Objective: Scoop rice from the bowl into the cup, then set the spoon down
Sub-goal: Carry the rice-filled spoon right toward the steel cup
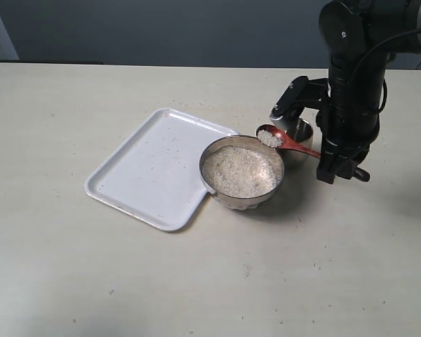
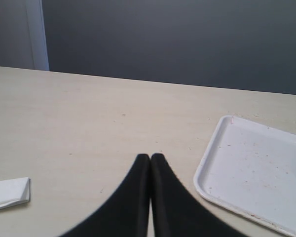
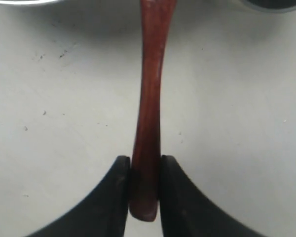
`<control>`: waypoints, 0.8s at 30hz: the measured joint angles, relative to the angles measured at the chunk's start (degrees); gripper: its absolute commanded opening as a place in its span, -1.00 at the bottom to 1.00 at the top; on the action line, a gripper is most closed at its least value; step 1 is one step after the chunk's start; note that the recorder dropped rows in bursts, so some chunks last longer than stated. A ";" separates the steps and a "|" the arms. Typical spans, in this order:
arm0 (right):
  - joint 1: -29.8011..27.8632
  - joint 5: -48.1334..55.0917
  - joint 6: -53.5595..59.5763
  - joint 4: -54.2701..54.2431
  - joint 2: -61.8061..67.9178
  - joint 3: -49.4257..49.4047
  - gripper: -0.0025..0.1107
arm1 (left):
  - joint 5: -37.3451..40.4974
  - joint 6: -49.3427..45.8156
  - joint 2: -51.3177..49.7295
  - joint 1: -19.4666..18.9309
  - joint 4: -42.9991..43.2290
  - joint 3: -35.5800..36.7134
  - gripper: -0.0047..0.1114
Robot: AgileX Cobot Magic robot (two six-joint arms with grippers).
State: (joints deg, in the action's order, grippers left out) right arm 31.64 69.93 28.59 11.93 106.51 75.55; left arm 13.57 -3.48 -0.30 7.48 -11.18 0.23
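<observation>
The wide steel bowl (image 1: pixel 242 173) sits mid-table, filled with white rice (image 1: pixel 238 170). Behind its right rim stands the small steel cup (image 1: pixel 299 133), partly hidden by the right arm. My right gripper (image 1: pixel 335 166) is shut on the handle end of the reddish-brown spoon (image 1: pixel 286 141), whose oval head carries a small heap of rice over the bowl's far right rim, close to the cup. In the right wrist view the handle (image 3: pixel 149 123) is pinched between the fingers (image 3: pixel 119 177) of that gripper (image 3: pixel 145 170). My left gripper (image 2: pixel 151 160) is shut on nothing, over bare table.
A white tray (image 1: pixel 154 168) lies left of the bowl, touching it; its corner (image 2: pixel 256 168) shows in the left wrist view. A folded white paper (image 2: pixel 9 193) lies on the table near the left gripper.
</observation>
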 measured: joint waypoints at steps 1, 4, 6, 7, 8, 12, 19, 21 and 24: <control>0.00 0.00 0.00 0.10 0.00 0.00 -0.97 | 0.00 0.00 0.00 0.00 0.00 0.00 -0.91; 0.00 0.00 0.13 0.50 0.00 0.00 -0.97 | 0.00 0.00 0.00 0.00 0.00 0.00 -0.91; 0.00 0.00 0.13 0.88 0.00 0.00 -0.97 | 0.00 0.00 0.00 0.00 0.00 0.00 -0.91; 0.00 0.00 0.13 1.02 0.00 0.00 -0.97 | 0.00 0.00 0.00 0.00 0.00 0.00 -0.91; 0.00 0.00 0.13 1.00 0.00 0.00 -0.97 | 0.00 0.00 0.00 0.00 0.00 0.00 -0.91; 0.00 0.00 0.13 1.00 0.00 0.00 -0.97 | 0.00 0.00 0.00 0.00 0.00 0.00 -0.91; 0.00 0.10 0.12 1.14 0.00 0.00 -0.97 | 0.00 0.00 0.00 0.00 0.00 0.00 -0.91; 0.00 0.10 0.12 1.14 0.00 0.00 -0.97 | 0.00 0.00 0.00 0.00 0.00 0.00 -0.91; 0.00 0.10 0.38 1.14 0.00 0.00 -0.97 | 0.00 0.00 0.00 0.00 0.00 0.00 -0.91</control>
State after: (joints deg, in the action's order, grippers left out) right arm 31.64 70.03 28.97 13.07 106.51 75.55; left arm 13.57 -3.48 -0.30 7.48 -11.18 0.23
